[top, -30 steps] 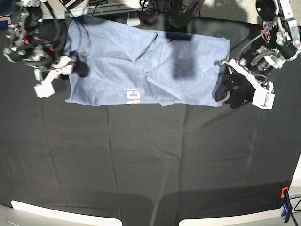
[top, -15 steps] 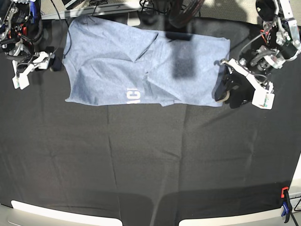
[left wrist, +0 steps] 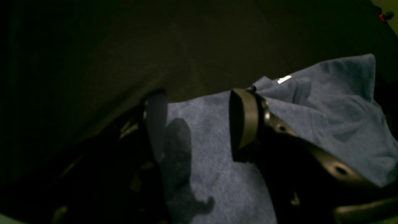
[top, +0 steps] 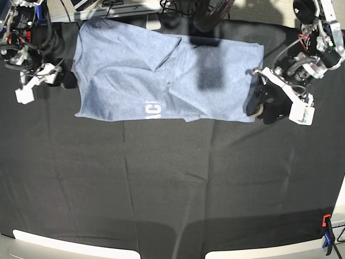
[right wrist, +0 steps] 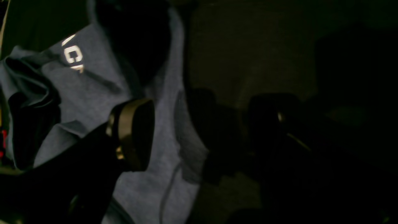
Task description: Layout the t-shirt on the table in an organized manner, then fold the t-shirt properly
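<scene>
The blue-grey t-shirt (top: 161, 70) lies spread flat across the far part of the black table (top: 161, 183), with a diagonal fold near its middle and white lettering (top: 152, 111) at its near hem. My left gripper (top: 263, 110) is at the shirt's right edge. In the left wrist view this gripper (left wrist: 199, 124) is open, its fingers straddling the t-shirt (left wrist: 311, 118), which lies flat under them. My right gripper (top: 63, 80) hovers just off the shirt's left edge. It is open in the right wrist view (right wrist: 202, 130), one pad (right wrist: 136, 133) above the t-shirt (right wrist: 93, 93), the other over black cloth.
A red and blue clamp (top: 326, 234) grips the table's near right corner. Cables and dark equipment (top: 210, 13) crowd the far edge and cast a shadow on the shirt. White frame pieces (top: 70, 245) line the near edge.
My right gripper has pulled back leftward from over the shirt's left edge and now sits just outside it. The left gripper and the shirt have not moved.
</scene>
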